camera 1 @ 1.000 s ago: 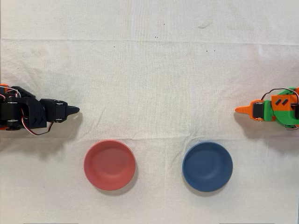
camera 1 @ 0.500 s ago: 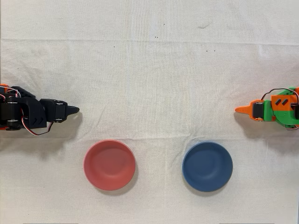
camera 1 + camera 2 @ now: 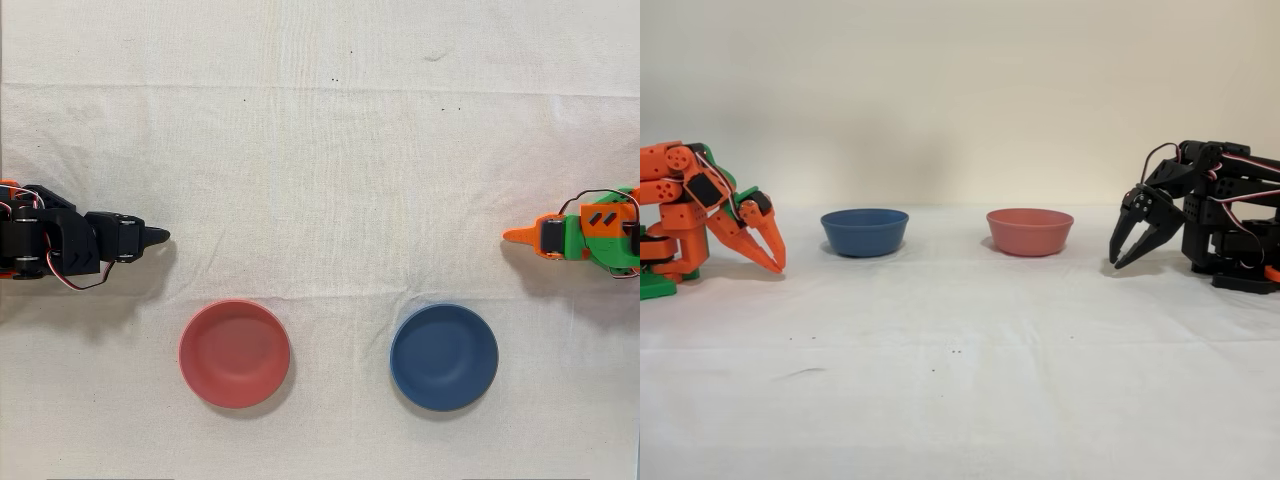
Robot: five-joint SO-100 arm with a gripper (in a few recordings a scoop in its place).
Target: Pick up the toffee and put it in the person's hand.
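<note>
The toffee and the person's hand are out of view. My black gripper rests at the left edge of the overhead view, pointing toward the table's middle. In the fixed view the gripper hangs at the right, tips angled down just above the white cloth. Its fingers meet at the tips and hold nothing.
A pink-red bowl and a blue bowl stand side by side, both with nothing inside. The idle orange arm sits at the opposite table edge. White cloth covers the table.
</note>
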